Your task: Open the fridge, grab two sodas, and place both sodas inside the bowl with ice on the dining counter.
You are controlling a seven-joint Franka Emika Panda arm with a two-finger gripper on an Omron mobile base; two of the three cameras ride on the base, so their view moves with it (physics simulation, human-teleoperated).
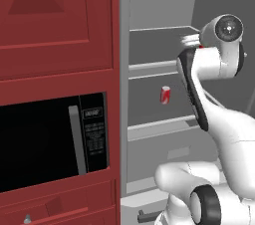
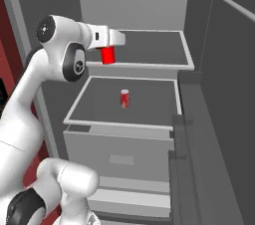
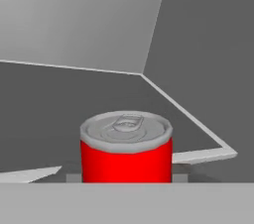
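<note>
The fridge [image 2: 134, 0] stands open, with grey shelves inside. My gripper [image 2: 108, 52] reaches in over the front of the upper shelf [image 2: 149, 47] and is shut on a red soda can [image 2: 108, 56] with a silver top. In the hand view that soda can [image 3: 126, 153] stands upright between my fingertips, close to the camera. A second soda can [image 2: 125, 98] stands upright, alone, on the shelf below; it is the same soda can [image 1: 165, 94] seen left of my arm. The bowl with ice and the dining counter are out of view.
A dark red cabinet wall with a black built-in microwave [image 1: 45, 144] borders the fridge on the left. The open fridge door [image 2: 219, 119] with its racks runs along the right. A grey drawer [image 2: 122, 157] sits under the lower shelf.
</note>
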